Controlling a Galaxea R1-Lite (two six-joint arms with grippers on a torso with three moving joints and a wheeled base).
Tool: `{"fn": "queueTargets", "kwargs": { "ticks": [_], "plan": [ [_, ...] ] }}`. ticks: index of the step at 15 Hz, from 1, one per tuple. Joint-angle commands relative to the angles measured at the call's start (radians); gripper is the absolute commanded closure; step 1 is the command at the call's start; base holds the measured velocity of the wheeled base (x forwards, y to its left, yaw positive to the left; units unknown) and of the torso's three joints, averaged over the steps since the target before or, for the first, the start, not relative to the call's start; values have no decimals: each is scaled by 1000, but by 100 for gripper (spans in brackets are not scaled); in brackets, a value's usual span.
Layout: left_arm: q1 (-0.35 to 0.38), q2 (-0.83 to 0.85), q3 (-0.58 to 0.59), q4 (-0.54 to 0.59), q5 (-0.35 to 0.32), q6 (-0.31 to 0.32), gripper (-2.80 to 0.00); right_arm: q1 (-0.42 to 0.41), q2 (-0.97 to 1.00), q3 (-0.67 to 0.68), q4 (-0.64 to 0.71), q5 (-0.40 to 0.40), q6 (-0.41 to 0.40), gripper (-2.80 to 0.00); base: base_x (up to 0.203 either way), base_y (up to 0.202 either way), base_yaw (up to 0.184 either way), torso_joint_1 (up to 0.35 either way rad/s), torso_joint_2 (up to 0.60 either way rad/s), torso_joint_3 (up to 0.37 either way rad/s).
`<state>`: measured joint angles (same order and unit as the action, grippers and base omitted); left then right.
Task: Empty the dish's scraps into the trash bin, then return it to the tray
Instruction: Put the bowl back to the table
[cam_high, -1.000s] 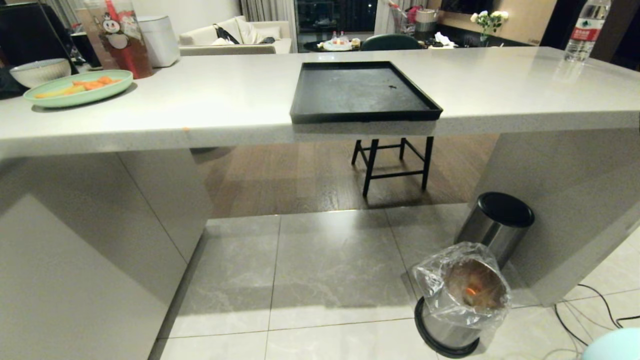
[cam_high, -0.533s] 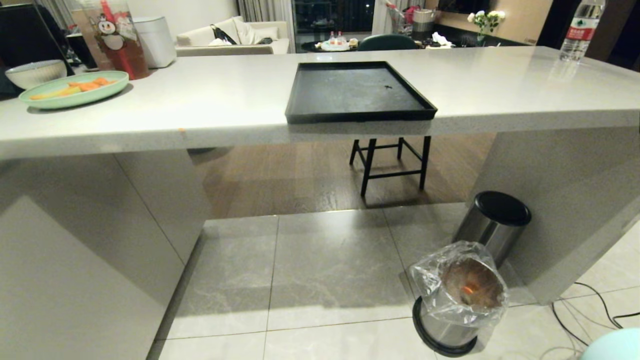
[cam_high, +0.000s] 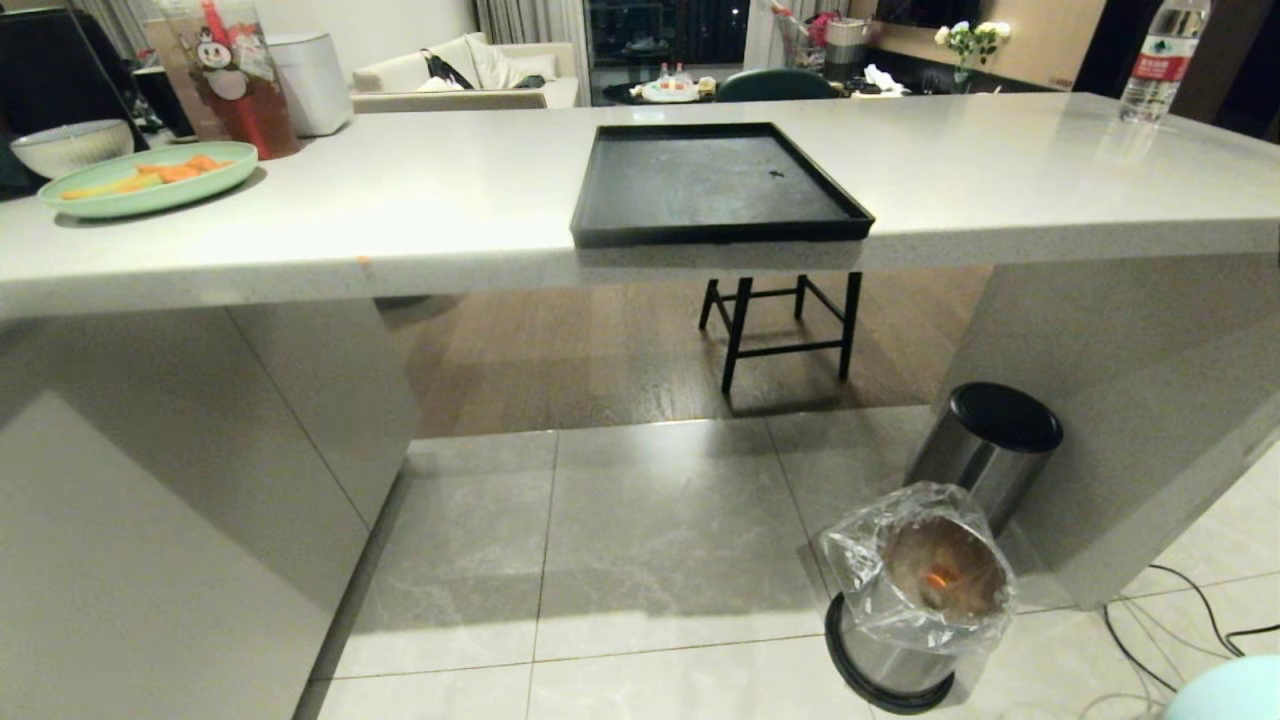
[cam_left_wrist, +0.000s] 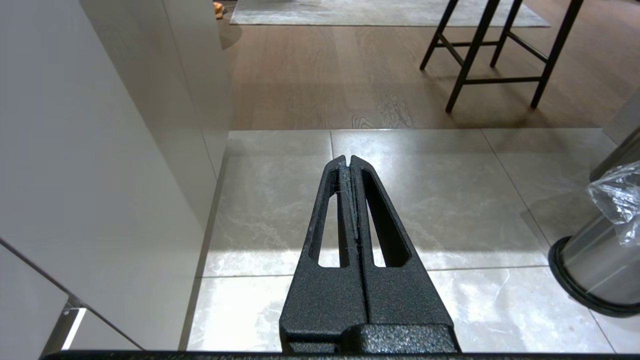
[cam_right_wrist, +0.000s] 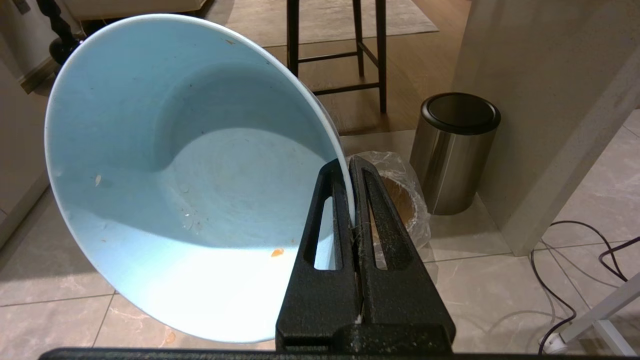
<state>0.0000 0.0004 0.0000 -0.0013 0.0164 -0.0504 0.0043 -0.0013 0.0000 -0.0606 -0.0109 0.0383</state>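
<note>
- Right wrist view shows you the dish (cam_right_wrist: 190, 200) pinched by its rim in the right gripper (cam_right_wrist: 350, 167), jaws clamped thin on the wall, the bowl tipped on edge and low above the floor.
- You see the dish nearly empty: only a small orange fleck and a few smears cling to the inside. An orange piece of the scraps (cam_high: 938, 579) already lies in the trash bin (cam_high: 915, 590), so emptying looks done, in my judgement.
- Watch the grip. A narrow pinch on a smooth rim could let the dish swing or slip as you lift it.
- Mind the bench (cam_high: 400, 215) edge. The dish sits below it, by the head view's lower right corner, so a straight rise could knock the rim against the overhang.
- Your target, the tray (cam_high: 715, 232), lies on the bench and juts slightly over the near edge; a hard set-down near that edge could nudge it.
- Keep clear of the bin liner just beyond the right jaws, and of the lidded steel bin (cam_high: 985, 440) behind it.
- Left gripper (cam_left_wrist: 350, 160) hangs over the floor tiles, jaws closed on nothing.
</note>
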Motion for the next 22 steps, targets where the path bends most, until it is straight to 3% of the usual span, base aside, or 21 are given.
{"fn": "queueTargets", "kwargs": {
  "ticks": [1,22],
  "plan": [
    [0,1,0,0,0,0,0,0,1,0,-1,0,0,0,0,0,0,0,0,0],
    [0,0,0,0,0,1,0,0,1,0,-1,0,0,0,0,0,0,0,0,0]
  ]
}}
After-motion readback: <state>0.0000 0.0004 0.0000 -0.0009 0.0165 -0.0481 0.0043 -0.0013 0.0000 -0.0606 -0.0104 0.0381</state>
